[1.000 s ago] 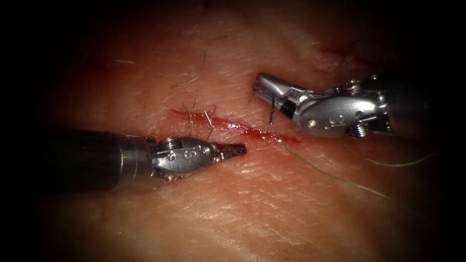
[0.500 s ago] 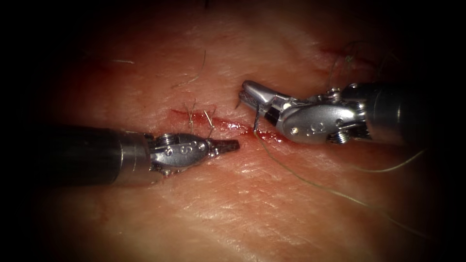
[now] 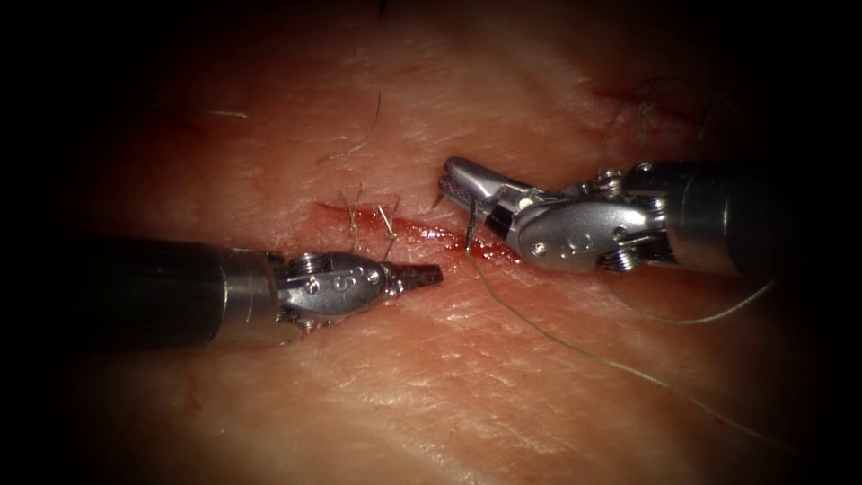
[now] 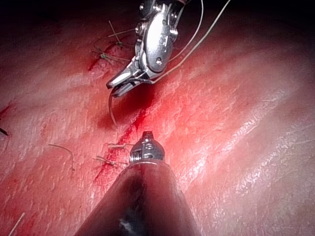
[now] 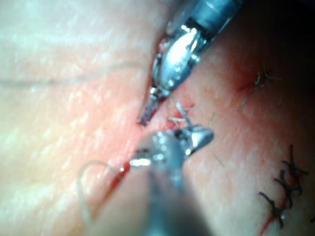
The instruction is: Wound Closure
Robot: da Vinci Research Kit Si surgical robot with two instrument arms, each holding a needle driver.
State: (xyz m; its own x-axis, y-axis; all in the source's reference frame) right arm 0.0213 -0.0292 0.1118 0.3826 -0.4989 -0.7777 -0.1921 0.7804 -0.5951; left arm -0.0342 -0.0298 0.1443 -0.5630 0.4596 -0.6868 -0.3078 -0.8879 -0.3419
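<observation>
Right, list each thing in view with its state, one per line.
Right pincer: shut on the needle, near its blunt end.
Needle: held, tip down at the cut; whether it has entered the tissue cannot be told.
Left pincer: shut, holding nothing, just off the cut.
Thread: slack, trailing across the tissue to the right.
Cut: open, red fluid along it, stitches at its left end.

Endoscope looks down from above and in front onto the cut (image 3: 422, 232); each wrist view looks along its own shaft, very close. All three share the cut and both tools
</observation>
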